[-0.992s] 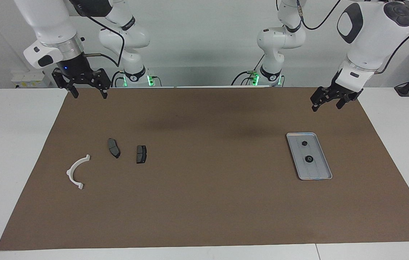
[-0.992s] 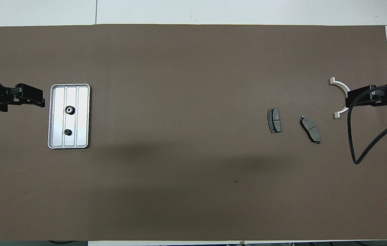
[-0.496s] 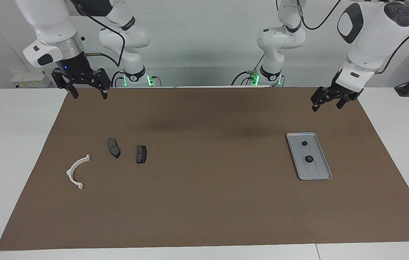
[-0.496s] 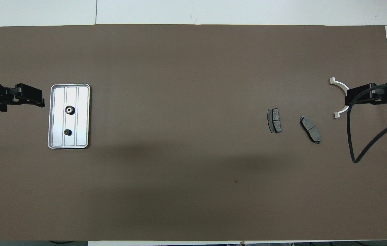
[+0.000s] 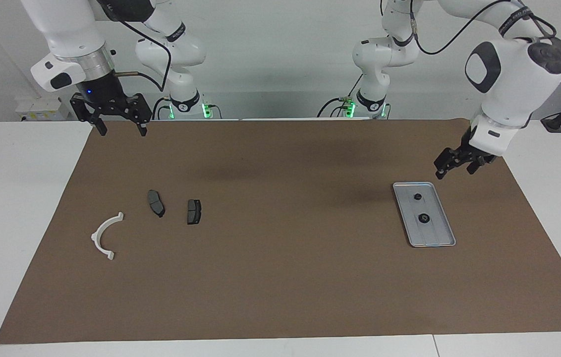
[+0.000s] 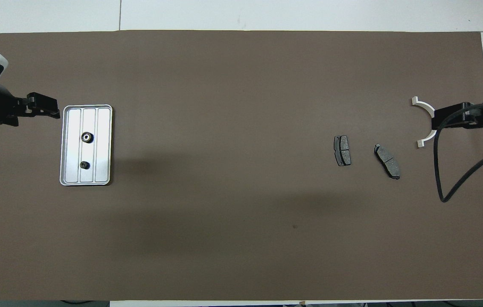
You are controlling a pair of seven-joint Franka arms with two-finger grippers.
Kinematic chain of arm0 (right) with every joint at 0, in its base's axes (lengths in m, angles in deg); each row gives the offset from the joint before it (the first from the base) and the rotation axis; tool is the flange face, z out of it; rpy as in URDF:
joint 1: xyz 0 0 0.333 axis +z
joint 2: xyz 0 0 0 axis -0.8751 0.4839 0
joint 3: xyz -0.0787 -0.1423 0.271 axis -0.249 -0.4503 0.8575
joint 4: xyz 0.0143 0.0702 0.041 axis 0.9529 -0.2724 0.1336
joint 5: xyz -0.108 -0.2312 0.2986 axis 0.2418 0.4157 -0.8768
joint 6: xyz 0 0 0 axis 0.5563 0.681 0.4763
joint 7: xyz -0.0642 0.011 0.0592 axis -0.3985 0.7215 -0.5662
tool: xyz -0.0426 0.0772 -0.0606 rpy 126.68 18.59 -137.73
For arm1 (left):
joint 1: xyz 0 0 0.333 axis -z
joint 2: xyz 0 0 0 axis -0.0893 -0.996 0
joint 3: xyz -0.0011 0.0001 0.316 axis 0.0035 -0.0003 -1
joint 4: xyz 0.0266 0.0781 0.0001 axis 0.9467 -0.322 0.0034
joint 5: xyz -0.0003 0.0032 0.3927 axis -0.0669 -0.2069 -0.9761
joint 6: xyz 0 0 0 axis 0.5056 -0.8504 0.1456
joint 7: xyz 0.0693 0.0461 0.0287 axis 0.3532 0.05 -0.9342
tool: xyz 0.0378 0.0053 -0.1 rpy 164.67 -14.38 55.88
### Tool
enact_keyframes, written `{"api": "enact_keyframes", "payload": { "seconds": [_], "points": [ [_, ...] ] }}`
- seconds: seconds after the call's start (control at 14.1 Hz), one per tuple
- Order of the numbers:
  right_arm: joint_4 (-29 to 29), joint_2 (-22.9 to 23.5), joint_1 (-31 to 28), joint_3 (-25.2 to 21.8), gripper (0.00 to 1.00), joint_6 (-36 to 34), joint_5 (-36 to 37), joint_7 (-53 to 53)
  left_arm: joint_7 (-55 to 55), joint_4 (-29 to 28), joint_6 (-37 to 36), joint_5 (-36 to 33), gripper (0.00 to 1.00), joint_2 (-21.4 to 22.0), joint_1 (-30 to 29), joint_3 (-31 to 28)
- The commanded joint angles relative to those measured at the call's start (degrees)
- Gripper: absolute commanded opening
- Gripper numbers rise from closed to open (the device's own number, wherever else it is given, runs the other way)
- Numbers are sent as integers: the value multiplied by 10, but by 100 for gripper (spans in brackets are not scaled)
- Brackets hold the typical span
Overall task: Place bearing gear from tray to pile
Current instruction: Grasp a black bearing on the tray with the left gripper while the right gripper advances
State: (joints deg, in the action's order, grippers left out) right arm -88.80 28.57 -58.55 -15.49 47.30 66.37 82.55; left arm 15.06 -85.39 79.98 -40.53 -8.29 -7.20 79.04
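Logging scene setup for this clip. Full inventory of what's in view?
tray: 1, silver-grey, ridged, on the mat toward the left arm's end
gears: 2, black, in the tray; the larger farther from the robots than the smaller
brake pads: 2, dark grey, on the mat toward the right arm's end, side by side but apart
bracket: 1, white half-ring, beside the pads, nearest the right arm's end
mat: 1, brown, covering most of the table
table: 1, white
left gripper: 1, black, in the air near the tray's end farther from the robots
right gripper: 1, black, jaws open, over the mat near the bracket, waiting
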Motion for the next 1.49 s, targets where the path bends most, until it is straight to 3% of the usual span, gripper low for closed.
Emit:
{"api": "enact_keyframes", "payload": {
  "seconds": [0.0, 0.28, 0.64, 0.99, 1.06, 1.42],
  "points": [
    [-2, -5, -7, 1, 100, 20, -12, -11, 10, -53, 86, -11, 100, -31, -23, 2],
    [-2, -9, -6, 2, 100, 19, -12, -11, 14, -78, 125, -21, 100, -97, -22, 2],
    [-21, -22, -4, 2, 100, 9, -12, -10, 10, -144, 195, -20, 99, -95, -17, 2],
    [-30, -25, 0, 4, 100, -4, -12, -11, 6, -163, 218, -20, 71, -97, -15, 2],
    [-53, -30, 2, 4, 100, 2, -12, -15, 5, -164, 218, -20, 70, -97, -15, 2],
    [-161, 4, 41, 6, 100, 149, -12, 24, 5, -163, 232, -18, 69, -100, -13, 2]
  ]
}}
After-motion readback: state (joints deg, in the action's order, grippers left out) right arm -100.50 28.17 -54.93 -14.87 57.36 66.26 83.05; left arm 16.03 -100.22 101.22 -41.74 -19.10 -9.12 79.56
